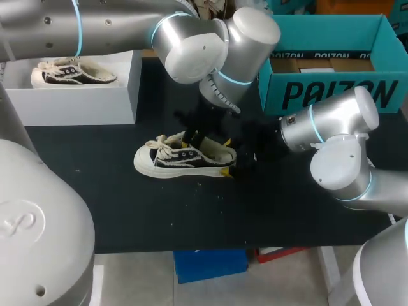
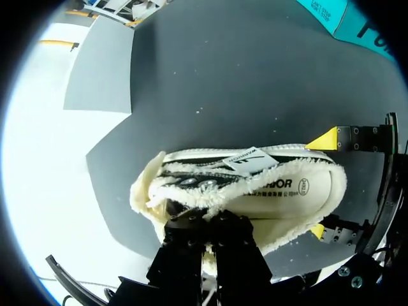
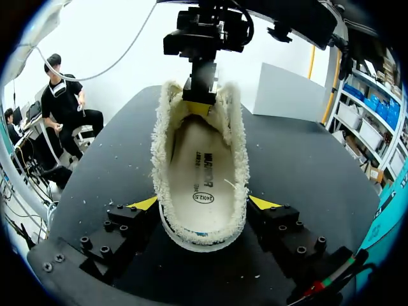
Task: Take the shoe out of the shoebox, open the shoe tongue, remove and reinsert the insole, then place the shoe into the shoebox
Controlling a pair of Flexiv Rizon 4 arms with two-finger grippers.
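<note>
Shoe (image 1: 185, 159) out on counter (image 1: 191, 217). My left fingers (image 2: 191, 245) pinch it near laces (image 2: 191, 183), right fingers (image 3: 145, 204) clamp heel (image 3: 201, 237). Insole (image 3: 201, 172) inside; I reckon removal, reboxing remain.

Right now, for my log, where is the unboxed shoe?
In the head view, the shoe lies on the table, right of the white shoebox, with the left end effector at its tongue and the right end effector at its heel.

At 10 o'clock in the head view, the far rim of the white box (image 1: 70, 102) is being covered by the left arm (image 1: 95, 25). In the left wrist view, the middle of the shoe's near edge is being hidden at 6 o'clock by the left gripper (image 2: 212, 220).
</note>
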